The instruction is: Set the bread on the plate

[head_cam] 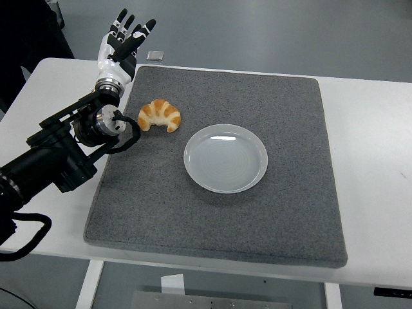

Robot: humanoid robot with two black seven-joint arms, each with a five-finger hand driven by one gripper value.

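Note:
A golden croissant [159, 115] lies on the grey mat [277, 212], left of centre. To its right sits a round white plate [225, 158] with nothing on it. My left arm reaches in from the left edge, and its hand [122, 42] is raised at the mat's far left corner, behind and left of the croissant. The fingers [132, 29] are spread and hold nothing. The hand does not touch the croissant. My right arm does not show.
The grey mat covers most of the white table [373, 161]. A small flat silver object [154, 55] lies on the floor beyond the table's far edge, next to my left hand.

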